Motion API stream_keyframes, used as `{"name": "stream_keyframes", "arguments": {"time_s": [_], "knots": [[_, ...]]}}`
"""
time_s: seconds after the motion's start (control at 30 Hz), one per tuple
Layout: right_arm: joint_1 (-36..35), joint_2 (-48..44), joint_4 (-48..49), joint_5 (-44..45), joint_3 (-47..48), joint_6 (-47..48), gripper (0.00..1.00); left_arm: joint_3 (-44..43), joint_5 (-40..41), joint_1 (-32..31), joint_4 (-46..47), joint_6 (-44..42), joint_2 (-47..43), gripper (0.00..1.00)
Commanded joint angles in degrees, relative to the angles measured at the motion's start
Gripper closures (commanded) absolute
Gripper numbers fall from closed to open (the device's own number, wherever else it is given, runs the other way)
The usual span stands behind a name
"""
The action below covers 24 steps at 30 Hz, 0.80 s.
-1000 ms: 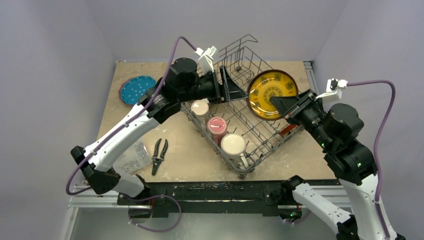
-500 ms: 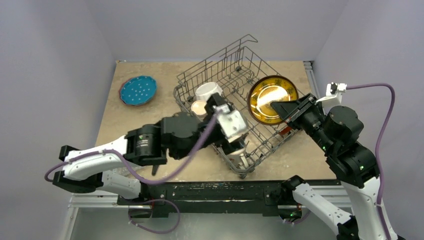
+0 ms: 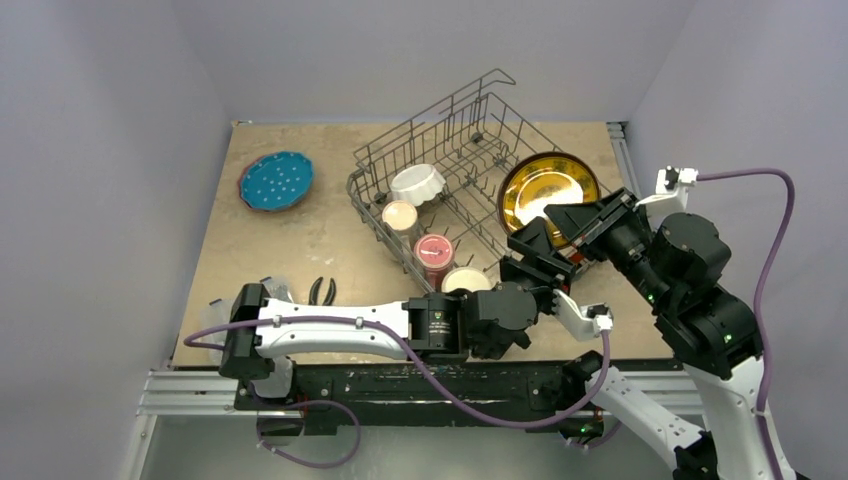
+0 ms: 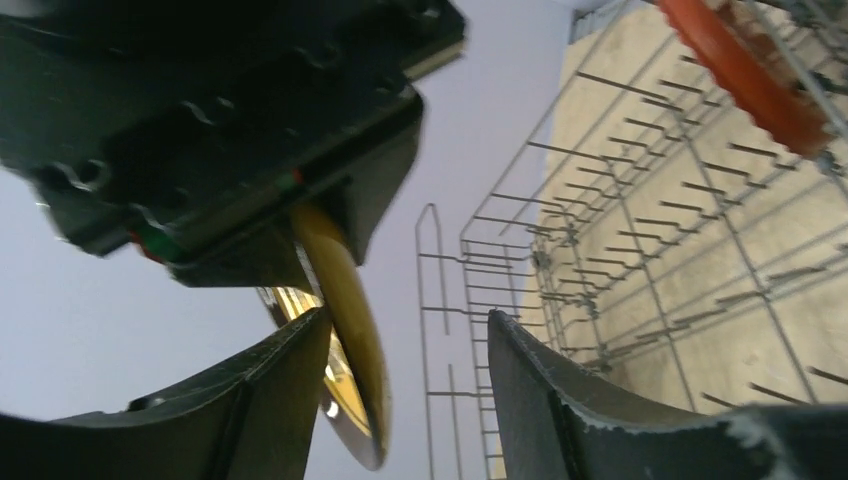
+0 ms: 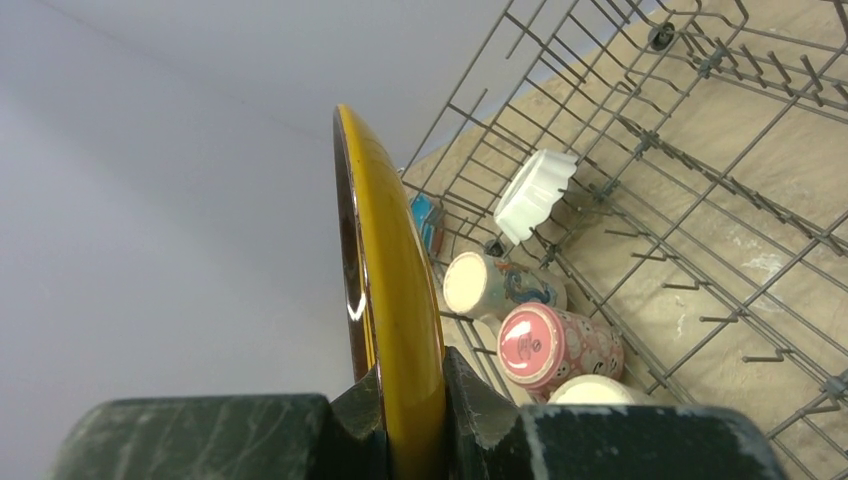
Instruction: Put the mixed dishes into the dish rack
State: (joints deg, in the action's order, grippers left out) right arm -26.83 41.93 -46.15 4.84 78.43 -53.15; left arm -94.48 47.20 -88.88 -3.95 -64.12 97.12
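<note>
The right claw (image 5: 405, 405) was clamped on the rim of the yellow plate (image 5: 385, 260), its two fingers pressed against either face. It held the plate roughly flat over the right side of the dish rack (image 3: 455, 130), not yet down between the tines. The left claw (image 4: 410, 400) stood wide open with nothing in it. In its own wrist view the plate's edge and the right claw showed beyond the gap between its fingers. Seen from above, the left claw sat just beside the right one, near the rack's near-right corner.

Along the rack's left row lay the white fluted bowl (image 3: 418, 183), a small beige cup (image 3: 400, 215), a pink-topped mug (image 3: 434, 250) and a cream mug (image 3: 465, 282). A red-orange plate (image 4: 750, 70) stood among the wires, plain only from the left wrist. The blue dotted plate (image 3: 276, 181) lay on the table (image 3: 300, 240), well apart from the rack on the far left. Judging by this, loading looked well advanced, with the yellow plate to be seated and the blue one to be fetched.

The left arm lay low and stretched along the table's near edge, its wrist turned up toward the rack. The right arm was folded at the elbow and reached in from the right side. The pliers (image 3: 320, 290) lay just beyond the left arm.
</note>
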Motion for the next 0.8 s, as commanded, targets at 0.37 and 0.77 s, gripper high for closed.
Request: {"name": "stream_keyframes", "arguments": {"time_s": [0.37,0.77], "knots": [[0.01,0.57,2.74,-2.12,4.49,0.06,1.0,-0.7,8.41,2.04,28.33,-18.73,3.44,1.0],[-0.02,3.53,2.23,6.21,16.89,14.13,0.02,-9.5,-28.72,13.77,-28.31,47.53,-13.69,1.0]]}}
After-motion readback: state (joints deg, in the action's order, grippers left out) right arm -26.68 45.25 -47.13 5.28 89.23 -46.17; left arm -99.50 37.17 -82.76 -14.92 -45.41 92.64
